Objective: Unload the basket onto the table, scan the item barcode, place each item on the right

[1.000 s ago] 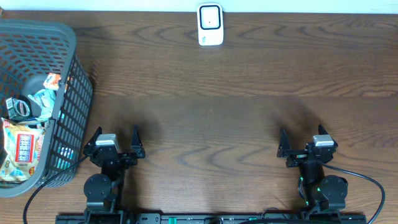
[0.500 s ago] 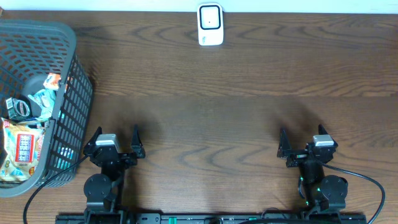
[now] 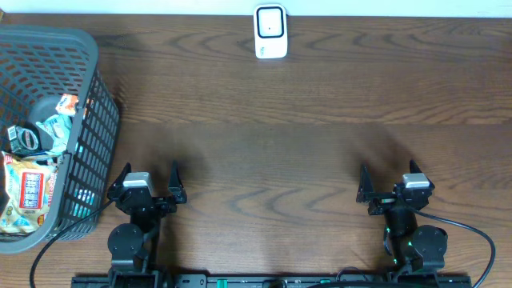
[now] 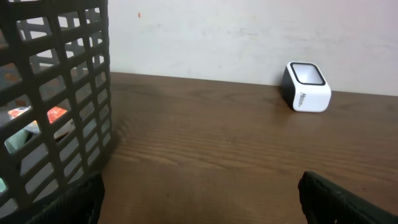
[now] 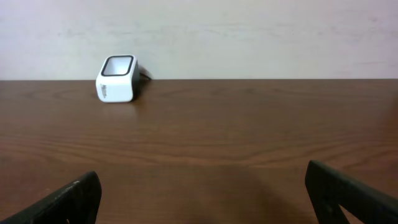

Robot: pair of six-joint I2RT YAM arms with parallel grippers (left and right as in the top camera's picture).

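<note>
Scanner (image 3: 270,32) at far edge; basket (image 3: 96,144) L.

We see a dark brown wood-grain table (image 3: 304,160), a dark grey lattice basket (image 3: 92,152), a white scanner (image 3: 270,32) with a black window, and red-and-white packets (image 3: 30,192).

The black left arm (image 3: 128,238) is sitting folded low at the near edge of the brown wooden table (image 3: 264,160). Its black two-finger left gripper (image 3: 150,173) is pointing toward the table's far edge, jaws standing wide apart and gripping nothing. The black right arm (image 3: 418,242) is sitting likewise at that near edge, well apart from the left arm, and its right gripper (image 3: 387,173) is gaping equally wide, empty.
</note>
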